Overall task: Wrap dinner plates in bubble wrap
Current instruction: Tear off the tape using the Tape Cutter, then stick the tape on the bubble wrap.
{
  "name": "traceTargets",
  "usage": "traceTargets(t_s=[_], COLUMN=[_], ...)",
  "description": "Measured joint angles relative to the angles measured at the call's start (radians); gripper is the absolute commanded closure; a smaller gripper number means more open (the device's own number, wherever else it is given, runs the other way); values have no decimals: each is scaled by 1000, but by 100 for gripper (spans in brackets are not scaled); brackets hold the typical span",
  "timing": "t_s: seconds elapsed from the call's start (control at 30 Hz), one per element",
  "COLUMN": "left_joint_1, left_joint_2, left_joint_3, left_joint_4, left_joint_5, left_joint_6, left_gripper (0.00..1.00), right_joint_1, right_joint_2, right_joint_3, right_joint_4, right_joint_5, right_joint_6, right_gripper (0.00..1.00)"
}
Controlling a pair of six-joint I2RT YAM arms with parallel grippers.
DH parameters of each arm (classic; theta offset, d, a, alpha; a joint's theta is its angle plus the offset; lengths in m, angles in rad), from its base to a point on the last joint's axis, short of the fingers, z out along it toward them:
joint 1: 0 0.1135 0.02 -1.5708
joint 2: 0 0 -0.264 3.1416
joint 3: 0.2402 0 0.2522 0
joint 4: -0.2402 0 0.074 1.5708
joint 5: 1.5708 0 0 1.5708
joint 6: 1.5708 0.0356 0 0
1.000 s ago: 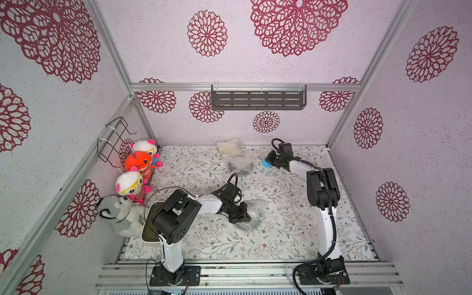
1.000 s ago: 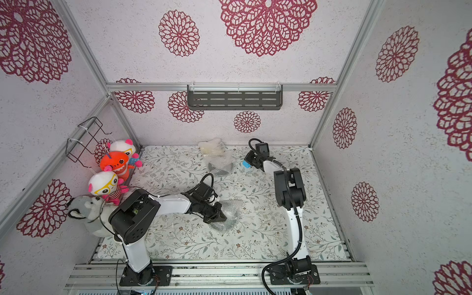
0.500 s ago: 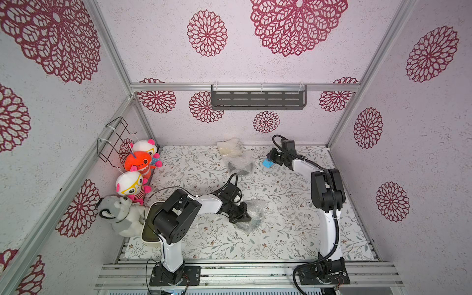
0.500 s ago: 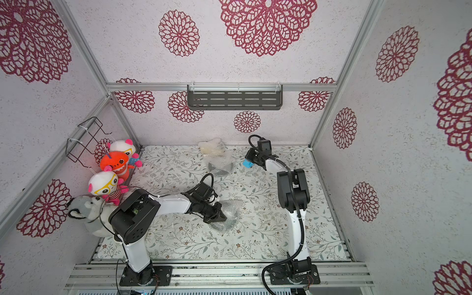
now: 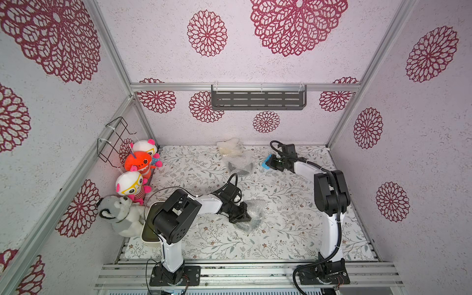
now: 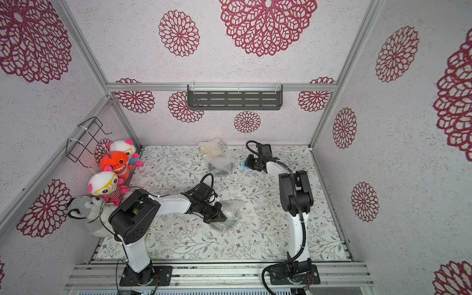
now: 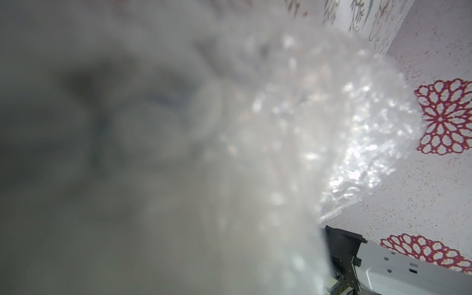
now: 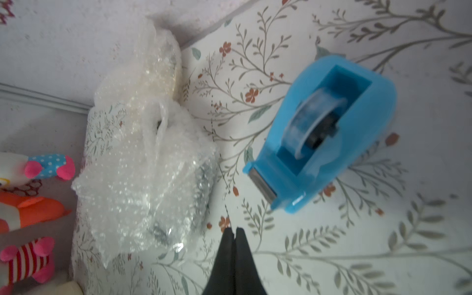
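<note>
In both top views your left gripper (image 5: 245, 218) (image 6: 221, 218) sits low near the middle of the floral tabletop (image 5: 281, 235). Its jaws are together and the tips are buried in the bubble wrap (image 5: 256, 208) around the front wrapped plate (image 5: 251, 225). Honestly I can't tell whether a fold is actually pinched. Your right gripper (image 5: 271, 163) (image 6: 251, 164) is way out back, just beside the blue tape dispenser (image 5: 267, 162). The cream wrapped plate (image 5: 228, 149) and the dark wrapped plate (image 5: 240, 167) lie touching each other by the back wall, well apart from the front one. The plush toys (image 5: 138, 163) line the left wall. The left wrist view is pretty much all blurry bubble wrap (image 7: 344, 132) right up against the lens, so no fingers show there. In the right wrist view your right gripper (image 8: 235, 240) has its jaws nearly shut, most likely on a thin piece of clear tape. Its tips are near the tape dispenser (image 8: 327, 132) but not touching it, and the dispenser stands on the tabletop with a clear roll in it. The dark wrapped plate (image 8: 158, 178) and the cream wrapped plate (image 8: 155, 69) are off to one side of it.
</note>
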Motion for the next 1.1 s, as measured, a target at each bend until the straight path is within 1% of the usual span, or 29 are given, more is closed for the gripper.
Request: traceTargets(t_s=[0.13,0.23,0.3,0.37,0.5,0.6,0.73,0.93,1.1], left_joint_1=[0,0,0,0,0,0,-1,-2,-8], left_joint_2=[-7,-13,-14,-16,-23,-28,-32,-34,-38], left_joint_3=[-16,-33,-39,-45,-65,-82,-92,-94,-96], left_joint_4=[23,52,63,74,107,135,156,160,162], left_joint_5=[-4,-5,-6,-6,-9,-11,-14,-18,-30], left_joint_6=[-2,-7,-10,-14,-29,-40,-50,-52,-52], left_gripper=[100,100,100,100,100,100,100,100,100], right_joint_1=[11,53,119,198,365,432,447,449,449], right_joint_2=[-243,-424,-515,-555,-557,-553,-533,-463,-408], right_joint_3=[-158,-262,-336,-401,-552,-621,-637,-636,-631], right_joint_4=[-110,-190,-230,-249,-231,-230,-207,-174,-150], right_joint_5=[-37,-71,-108,-143,-210,-211,-201,-130,-56], right_joint_6=[-129,-230,-280,-307,-327,-353,-389,-459,-478], right_gripper=[100,100,100,100,100,100,100,100,100])
